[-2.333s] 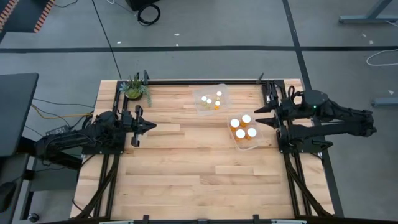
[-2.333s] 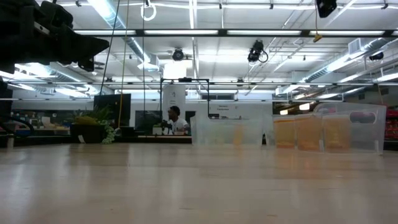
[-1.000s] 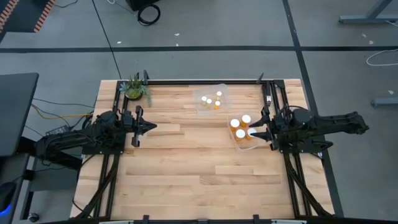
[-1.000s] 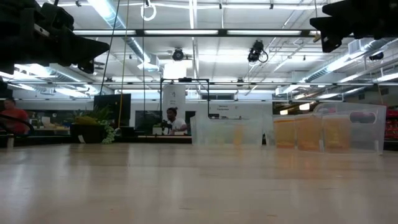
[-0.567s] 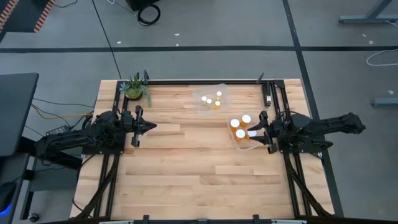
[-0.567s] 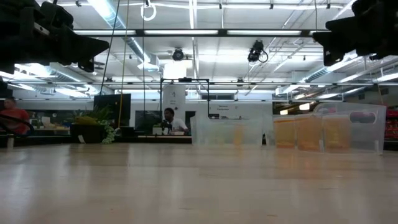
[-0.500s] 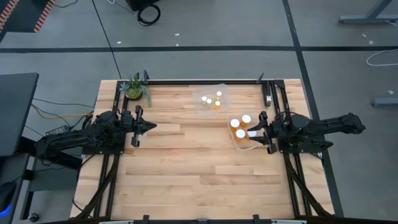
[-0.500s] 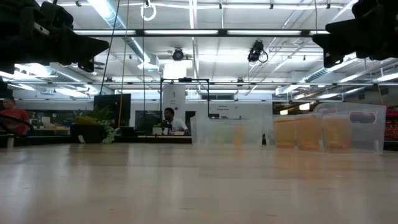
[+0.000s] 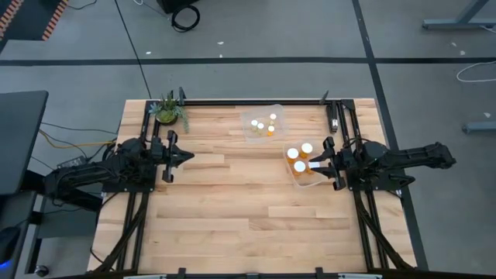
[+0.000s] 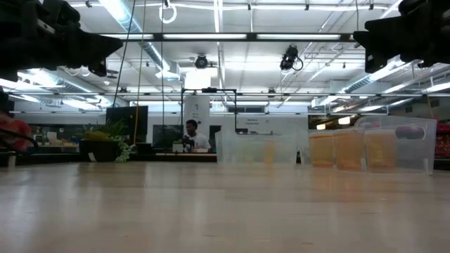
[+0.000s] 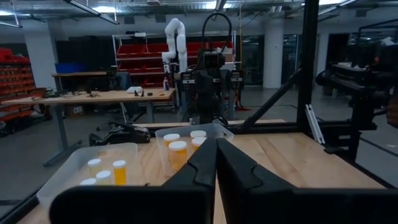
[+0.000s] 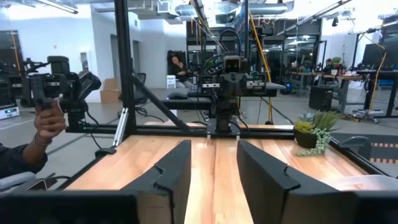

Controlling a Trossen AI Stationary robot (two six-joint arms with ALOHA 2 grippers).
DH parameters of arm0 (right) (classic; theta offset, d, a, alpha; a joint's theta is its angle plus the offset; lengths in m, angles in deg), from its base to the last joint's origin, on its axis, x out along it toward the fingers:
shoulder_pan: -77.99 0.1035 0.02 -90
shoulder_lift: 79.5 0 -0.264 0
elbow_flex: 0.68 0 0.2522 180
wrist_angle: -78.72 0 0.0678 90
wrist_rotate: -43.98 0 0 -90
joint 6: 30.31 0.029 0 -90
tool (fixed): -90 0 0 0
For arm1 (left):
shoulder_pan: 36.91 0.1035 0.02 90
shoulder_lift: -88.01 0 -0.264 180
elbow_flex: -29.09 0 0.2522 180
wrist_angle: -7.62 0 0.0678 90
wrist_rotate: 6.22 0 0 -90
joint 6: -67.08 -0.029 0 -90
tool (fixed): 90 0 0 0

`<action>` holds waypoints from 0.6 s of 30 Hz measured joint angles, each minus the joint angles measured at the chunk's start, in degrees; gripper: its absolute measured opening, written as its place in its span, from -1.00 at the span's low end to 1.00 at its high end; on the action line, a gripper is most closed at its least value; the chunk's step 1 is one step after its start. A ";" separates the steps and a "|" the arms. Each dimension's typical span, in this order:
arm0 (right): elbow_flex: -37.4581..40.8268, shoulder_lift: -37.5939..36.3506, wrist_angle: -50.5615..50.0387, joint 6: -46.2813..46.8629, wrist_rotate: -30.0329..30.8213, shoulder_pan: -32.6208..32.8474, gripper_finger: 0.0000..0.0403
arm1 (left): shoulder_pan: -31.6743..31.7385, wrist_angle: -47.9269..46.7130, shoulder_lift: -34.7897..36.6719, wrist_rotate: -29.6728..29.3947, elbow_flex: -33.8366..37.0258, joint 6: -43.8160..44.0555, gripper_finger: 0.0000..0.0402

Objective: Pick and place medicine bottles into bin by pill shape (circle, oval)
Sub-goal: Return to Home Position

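Note:
Several small amber medicine bottles (image 9: 261,124) with white caps stand in a clear bin (image 9: 273,113) at the far middle of the table. Larger capped bottles (image 9: 294,153) stand in a second clear bin (image 9: 298,180) to its right. My right gripper (image 9: 312,163) hangs high over this bin's right side; its fingers (image 12: 177,165) stand a little apart with nothing between them. My left gripper (image 9: 191,157) waits shut and empty at the table's left, its tips (image 11: 216,144) pointing toward the bins.
A small potted plant (image 9: 167,109) stands at the far left corner. Black frame rails (image 9: 256,101) run along the table's far edge and sides. Bare wood (image 9: 248,217) spreads across the near half. Beyond the table, a person's hand (image 12: 46,121) holds a device.
My right gripper has sunk a little above the bin with the larger bottles, staying over its right side. The bottles and bins have not moved.

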 joint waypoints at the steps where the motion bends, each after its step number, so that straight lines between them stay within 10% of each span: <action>1: 0.00 0.00 0.00 0.18 -0.01 0.00 -0.33 | -0.25 -0.06 0.00 0.00 0.00 -0.02 -0.92; 18: 0.00 0.02 0.12 5.85 1.63 0.20 -0.36 | -5.94 0.15 0.00 -4.48 0.00 -1.75 -0.97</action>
